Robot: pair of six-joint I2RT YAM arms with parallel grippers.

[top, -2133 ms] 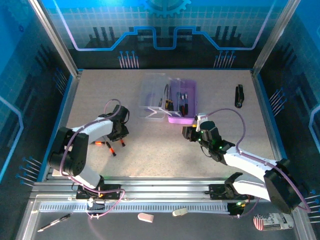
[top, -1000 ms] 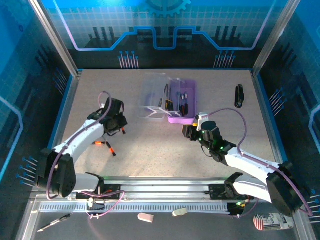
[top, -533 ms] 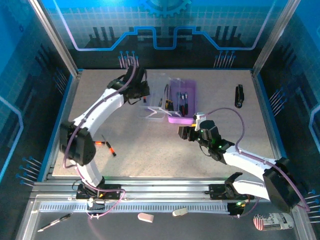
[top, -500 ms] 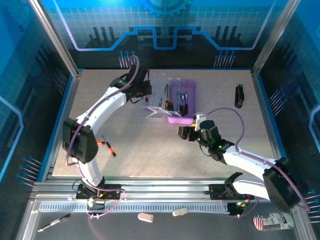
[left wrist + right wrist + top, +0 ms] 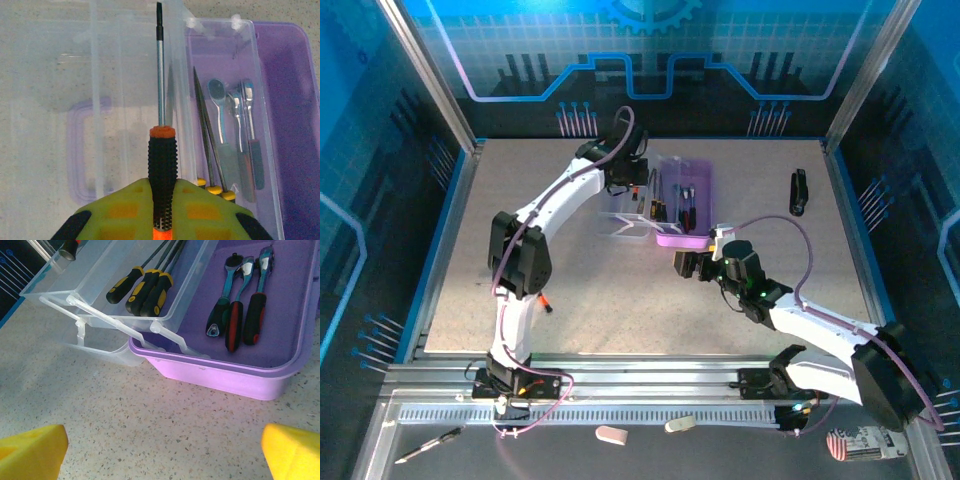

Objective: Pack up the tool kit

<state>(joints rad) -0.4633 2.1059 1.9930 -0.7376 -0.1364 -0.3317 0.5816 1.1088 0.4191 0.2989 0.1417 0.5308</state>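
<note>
Holding screwdriver clenched in left gripper above tool kit; right gripper gaping, empty. Next: lower in, release.

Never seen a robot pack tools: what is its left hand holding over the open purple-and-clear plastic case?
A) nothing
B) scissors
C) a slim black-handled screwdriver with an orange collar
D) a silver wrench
C: the left hand is shut on the slim black-handled screwdriver with an orange collar, its shaft pointing out over the open purple-and-clear plastic case.
</note>
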